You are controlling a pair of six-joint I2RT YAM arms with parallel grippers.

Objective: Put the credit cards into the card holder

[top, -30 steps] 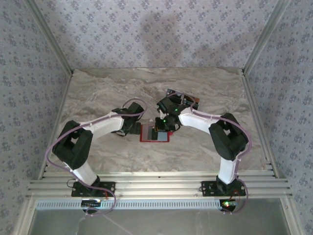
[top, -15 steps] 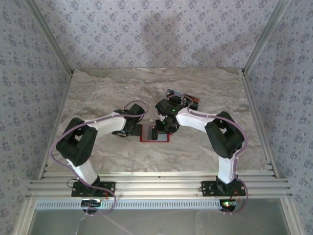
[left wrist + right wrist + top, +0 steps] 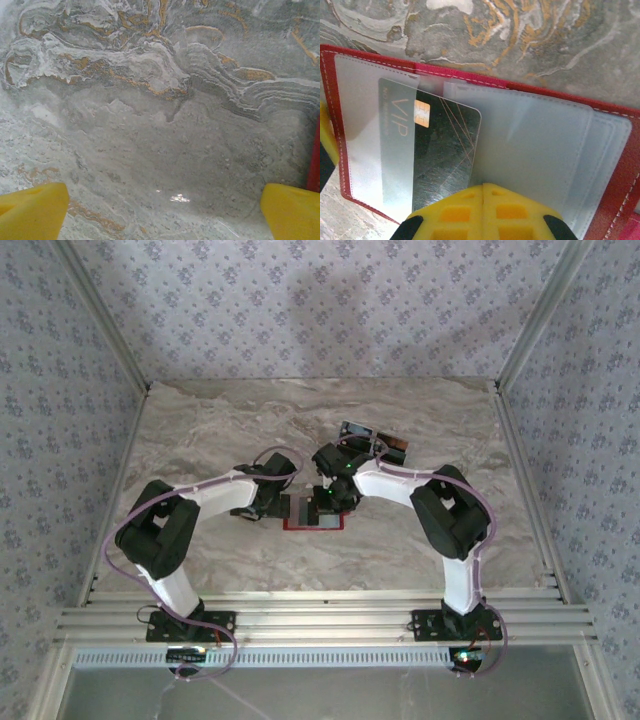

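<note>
Credit card (image 3: 445, 155), black with a gold chip and VIP lettering, lies half tucked under a clear pocket (image 3: 375, 125) of the open red card holder (image 3: 622, 175). The holder sits on the marble table (image 3: 200, 430) between my arms. My right gripper (image 3: 482, 212) has its yellow fingers pressed together at the card's near edge. My left gripper (image 3: 162, 215) is spread wide over bare marble just beside the holder.
</note>
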